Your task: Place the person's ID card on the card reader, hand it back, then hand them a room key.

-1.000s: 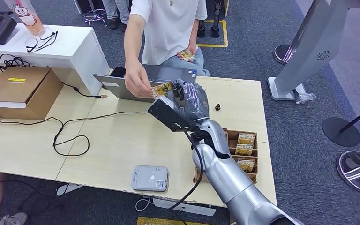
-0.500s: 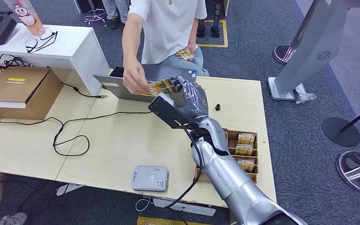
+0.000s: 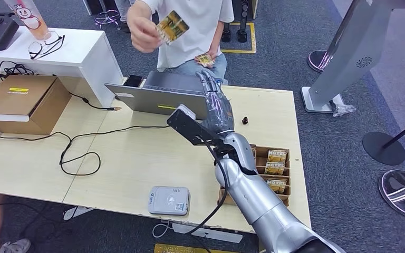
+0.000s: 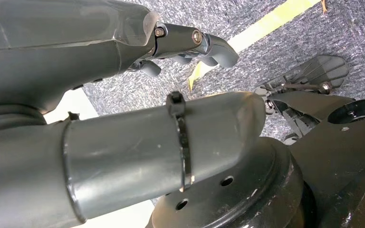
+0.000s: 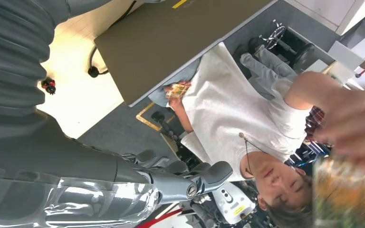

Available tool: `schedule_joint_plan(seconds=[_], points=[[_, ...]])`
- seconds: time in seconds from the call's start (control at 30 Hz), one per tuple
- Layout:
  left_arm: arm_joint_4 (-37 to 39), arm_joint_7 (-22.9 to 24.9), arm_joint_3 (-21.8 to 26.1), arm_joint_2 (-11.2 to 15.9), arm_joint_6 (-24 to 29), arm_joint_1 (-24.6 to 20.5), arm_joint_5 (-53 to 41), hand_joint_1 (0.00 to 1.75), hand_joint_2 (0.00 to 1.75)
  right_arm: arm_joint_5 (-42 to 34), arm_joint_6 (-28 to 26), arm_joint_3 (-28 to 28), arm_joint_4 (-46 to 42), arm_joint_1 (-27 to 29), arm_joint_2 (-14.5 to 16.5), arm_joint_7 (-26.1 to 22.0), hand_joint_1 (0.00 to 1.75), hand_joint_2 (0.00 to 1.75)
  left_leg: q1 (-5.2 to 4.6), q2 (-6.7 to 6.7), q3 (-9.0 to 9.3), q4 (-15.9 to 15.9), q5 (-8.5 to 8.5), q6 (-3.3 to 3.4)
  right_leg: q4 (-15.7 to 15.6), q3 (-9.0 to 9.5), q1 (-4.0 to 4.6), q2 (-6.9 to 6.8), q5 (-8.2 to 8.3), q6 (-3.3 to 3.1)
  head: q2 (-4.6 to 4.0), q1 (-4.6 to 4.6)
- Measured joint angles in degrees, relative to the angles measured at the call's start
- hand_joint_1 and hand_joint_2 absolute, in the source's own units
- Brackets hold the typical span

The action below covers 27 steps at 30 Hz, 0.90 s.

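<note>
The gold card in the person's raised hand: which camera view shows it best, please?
The head view shows it best: the gold card is sharp and whole, pinched in the person's raised hand above the laptop. In the right wrist view the card is close but a blur. The left wrist view looks at carpet instead.

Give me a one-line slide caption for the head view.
Robot's right hand open above the table, while the person's hand holds the room key card aloft.

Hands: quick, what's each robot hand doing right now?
Left hand: hanging by the floor, open, holding nothing.
Right hand: open, empty above the table.
</note>
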Motion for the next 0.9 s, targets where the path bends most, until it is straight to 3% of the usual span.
schedule_joint_plan(seconds=[0.73, 0.9], points=[[0.01, -0.19, -0.37, 0.02, 0.13, 0.03, 0.78, 0.00, 0.00, 4.20, -0.99, 0.50, -4.01, 1.36, -0.47, -2.81, 0.00, 1.75, 0.00, 0.00, 0.01, 0.00, 0.00, 0.00, 0.00, -0.01, 0.00, 0.00, 0.00, -0.01, 0.00, 0.00], [-0.19, -0.89, -0.37, 0.00, 0.05, 0.34, 1.04, 0.00, 0.00, 8.35, -0.15, 1.72, -11.36, 5.11, -2.53, -3.66, 0.00, 1.75, 0.00, 0.00, 0.01, 0.00, 0.00, 0.00, -0.01, -0.01, 0.00, 0.00, 0.00, -0.01, 0.00, 0.00]])
